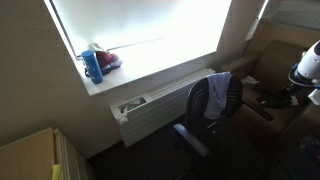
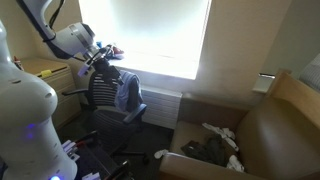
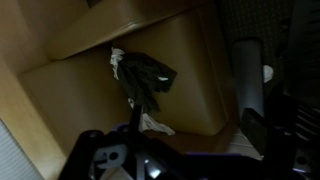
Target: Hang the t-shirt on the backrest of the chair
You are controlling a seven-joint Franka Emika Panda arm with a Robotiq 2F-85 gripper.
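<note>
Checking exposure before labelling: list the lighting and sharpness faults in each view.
In both exterior views the window is blown out to plain white with no detail behind it, and the chair and the room below it sit in deep shadow. The wrist view is dim, murky and soft, so the dark cloth on the brown armchair shows barely any detail.

No text, label or number can be read in any view
</note>
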